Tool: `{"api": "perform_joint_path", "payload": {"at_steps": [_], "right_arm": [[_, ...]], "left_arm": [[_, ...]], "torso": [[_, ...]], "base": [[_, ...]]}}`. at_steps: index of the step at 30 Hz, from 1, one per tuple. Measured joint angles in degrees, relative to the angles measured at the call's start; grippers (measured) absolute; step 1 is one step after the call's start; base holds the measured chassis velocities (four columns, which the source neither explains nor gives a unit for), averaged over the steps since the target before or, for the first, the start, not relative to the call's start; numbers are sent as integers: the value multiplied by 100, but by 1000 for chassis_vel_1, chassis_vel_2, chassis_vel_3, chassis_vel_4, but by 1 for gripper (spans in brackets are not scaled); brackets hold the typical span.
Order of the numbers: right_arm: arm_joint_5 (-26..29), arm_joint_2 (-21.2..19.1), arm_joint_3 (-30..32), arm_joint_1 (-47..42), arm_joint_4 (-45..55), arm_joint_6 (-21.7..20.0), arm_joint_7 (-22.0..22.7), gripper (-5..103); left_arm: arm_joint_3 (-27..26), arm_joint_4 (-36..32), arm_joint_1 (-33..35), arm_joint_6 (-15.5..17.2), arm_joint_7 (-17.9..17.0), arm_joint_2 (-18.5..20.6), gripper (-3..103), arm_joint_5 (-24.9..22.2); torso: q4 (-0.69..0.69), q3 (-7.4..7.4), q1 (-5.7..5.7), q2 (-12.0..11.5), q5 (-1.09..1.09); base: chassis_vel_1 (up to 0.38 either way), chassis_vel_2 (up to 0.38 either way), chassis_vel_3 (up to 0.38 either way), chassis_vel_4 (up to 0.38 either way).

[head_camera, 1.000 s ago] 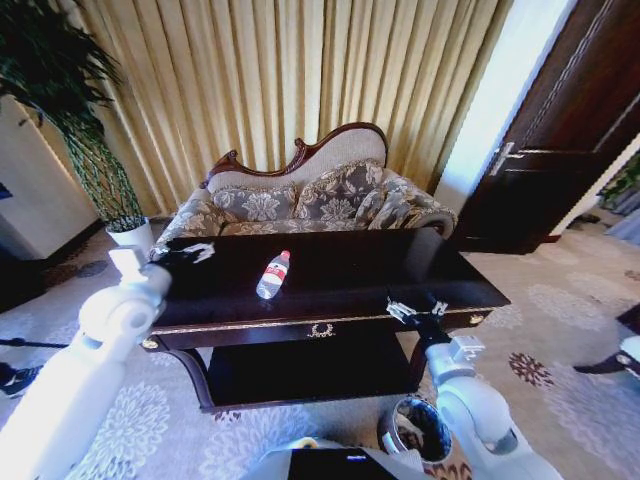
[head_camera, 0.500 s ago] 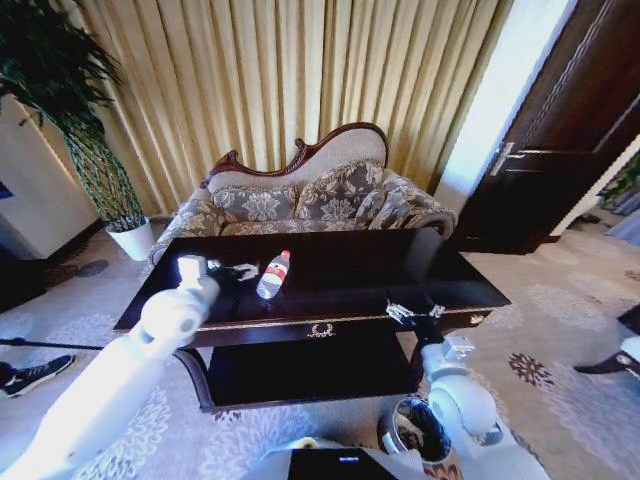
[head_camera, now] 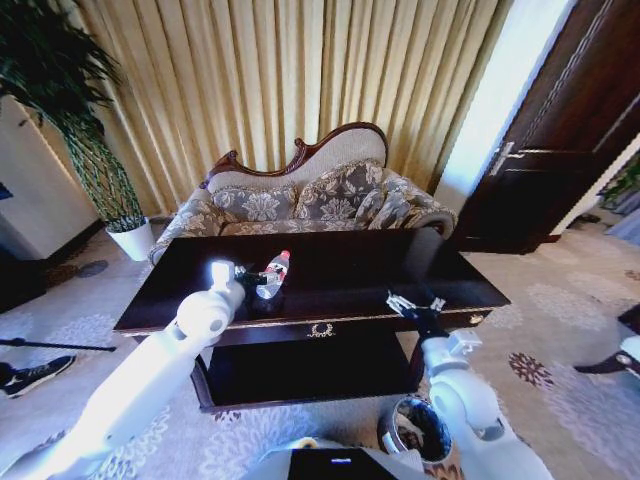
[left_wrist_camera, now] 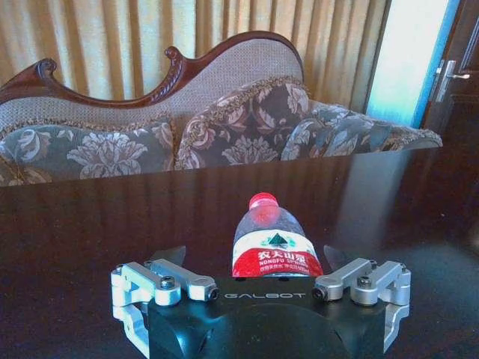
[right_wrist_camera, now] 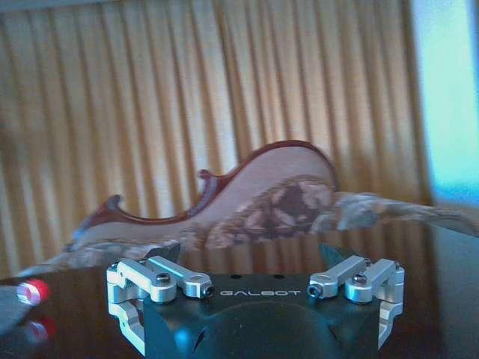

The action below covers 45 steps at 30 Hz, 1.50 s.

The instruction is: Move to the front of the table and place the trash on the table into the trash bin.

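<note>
A clear plastic bottle (head_camera: 279, 264) with a red cap and red-white label lies on the dark wooden table (head_camera: 350, 262), left of its middle. My left gripper (head_camera: 259, 277) is at the bottle's base end. In the left wrist view the left gripper (left_wrist_camera: 253, 254) is open, one finger on each side of the bottle (left_wrist_camera: 272, 241). My right gripper (head_camera: 415, 304) hovers open at the table's front right edge; the right wrist view shows this gripper (right_wrist_camera: 251, 253) open with nothing in it, the bottle's red cap (right_wrist_camera: 33, 290) far off to one side. The trash bin (head_camera: 419, 428) stands on the carpet below my right arm.
A floral sofa (head_camera: 318, 196) stands behind the table, in front of gold curtains. A plant in a white pot (head_camera: 131, 236) stands at the left. A dark door (head_camera: 560, 150) is at the right. A shoe (head_camera: 30, 375) shows on the floor at the left edge.
My left arm has swung right across the table, from its left end to the bottle, and now straddles it. The right arm has barely moved.
</note>
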Motion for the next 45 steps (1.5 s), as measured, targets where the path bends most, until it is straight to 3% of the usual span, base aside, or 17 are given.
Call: {"api": "perform_joint_path", "payload": {"at_steps": [7, 19, 23, 25, 31, 33, 36, 39, 41, 42, 44, 45], "right_arm": [[319, -281, -31, 483, -46, -255, -78, 100], [334, -272, 7, 524, -214, -171, -90, 100], [329, -269, 42, 506, -237, -112, -90, 100], [328, -268, 43, 502, -236, -109, -90, 100], [319, -280, 43, 495, -237, -105, -89, 100], [316, -283, 43, 494, -238, -104, -88, 100], [293, -282, 40, 473, -253, -102, -87, 100], [248, -259, 33, 440, -289, -94, -84, 100], [238, -234, 25, 408, -276, -87, -78, 100], [238, -234, 25, 408, -276, -87, -78, 100], [244, -228, 8, 400, -222, -84, -74, 100], [260, -228, -8, 399, -184, -84, -71, 100]], "left_arm": [[90, 156, -111, 24, 31, -65, 100, -1], [237, 205, -258, 380, 123, -183, 103, -27], [319, 195, -258, 414, 22, -224, 90, -40], [324, 194, -258, 411, -30, -234, 90, -55], [290, 144, -184, 405, -118, -242, 64, -134], [257, 135, -160, 396, -119, -235, 64, -136], [176, 110, -106, 350, -113, -186, 50, -119], [146, 108, -52, 191, -12, -136, 43, 119], [136, 170, 34, -242, 337, -57, 38, 824], [136, 170, 34, -242, 337, -57, 38, 824], [135, 313, 103, -896, 775, 2, 35, 1645], [114, 470, 143, -1459, 1101, 16, 34, 2299]], "torso": [[0, 0, 0, 0, 0], [-2, 0, 0, 0, 1], [-1, 0, 0, 0, -1], [-1, 0, 0, 0, 0], [-1, 0, 0, 0, 0], [-1, 0, 0, 0, 0], [-1, 0, 0, 0, 0], [-1, 0, 0, 0, 0], [-1, 0, 0, 0, 1], [-1, 0, 0, 0, 1], [-1, 0, 0, 0, 0], [-1, 0, 0, 0, 0]], "base": [[0, 0, 0, 0], [0, 0, 0, 0], [0, 0, 0, 0], [0, 0, 0, 0], [0, 0, 0, 0], [0, 0, 0, 0], [0, 0, 0, 0], [0, 0, 0, 0], [0, 0, 0, 0], [0, 0, 0, 0], [0, 0, 0, 0], [0, 0, 0, 0]]}}
